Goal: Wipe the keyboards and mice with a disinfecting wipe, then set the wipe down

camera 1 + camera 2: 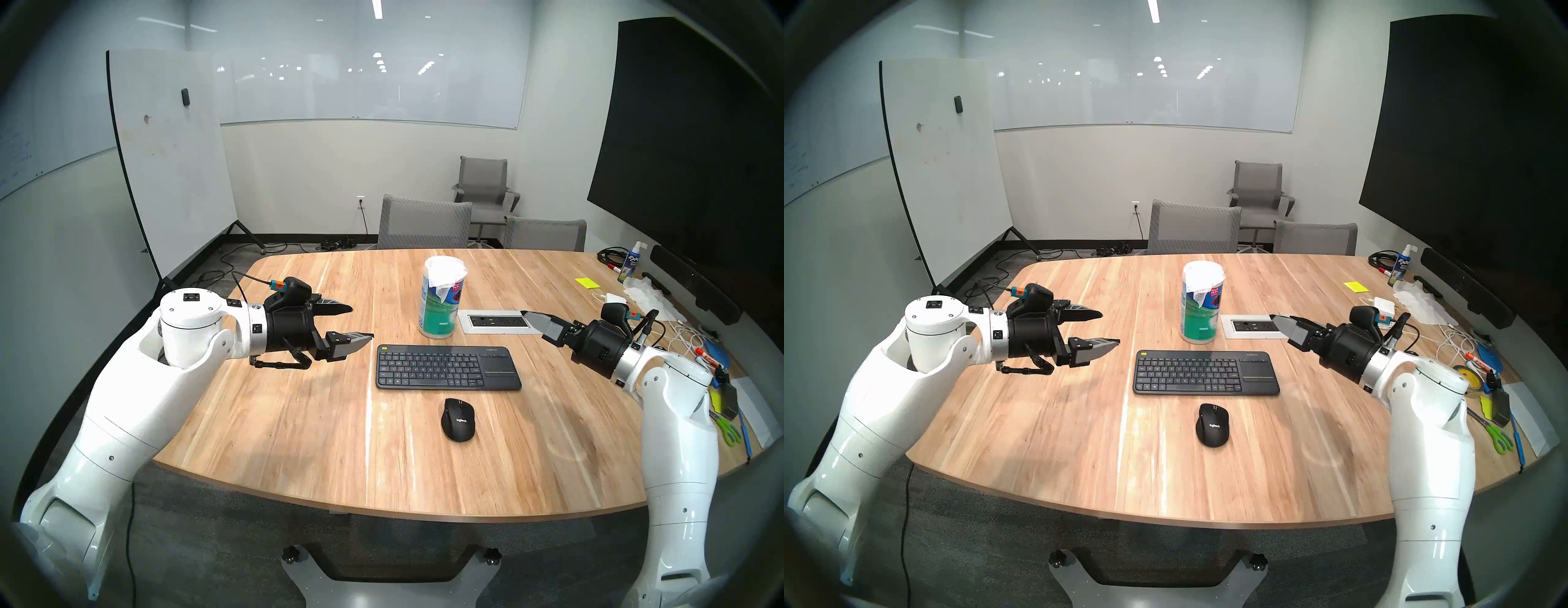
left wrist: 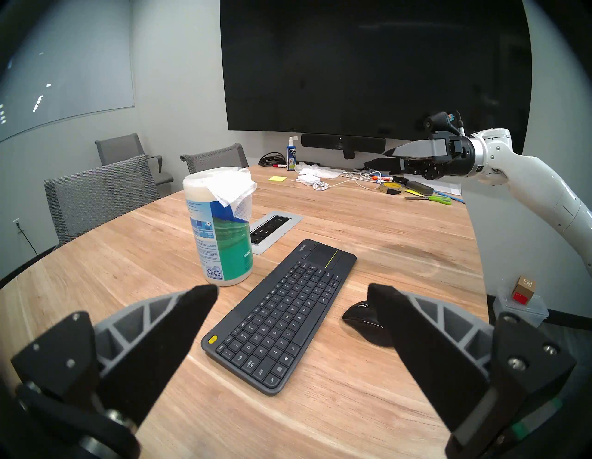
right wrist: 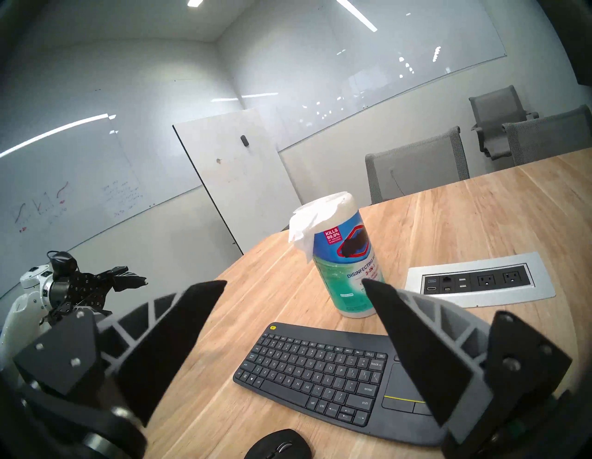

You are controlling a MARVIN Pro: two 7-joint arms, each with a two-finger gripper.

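The wipe (image 1: 446,271) is draped over the top of the canister (image 1: 440,312), one corner hanging down its label, and no claw touches it. The canister stands upright near the middle of the bench (image 1: 297,424), just behind the keyboard (image 1: 448,367). The keyboard lies flat with its yellow button at its far left corner and its touchpad on the right. The mouse (image 1: 458,419) sits apart from the keyboard, toward the bench's near edge. Right of the canister, an outlet panel (image 1: 496,321) is set flush into the wood. Along the right edge lies clutter: a spray bottle (image 1: 631,262), a yellow notepad (image 1: 588,282), crumpled tissue (image 1: 649,299), cables, markers, tape and scissors, the smaller ones hard to make out. In the left wrist view one finger hides part of the mouse; in the right wrist view the mouse is cut off at the frame's bottom.

The left claw (image 1: 358,325) hovers over the bench's left side, aimed at the keyboard, jaws wide apart and empty. The right claw (image 1: 530,319) hangs over the outlet panel's right end, aimed at the canister; its wrist view shows the jaws spread, holding nothing.
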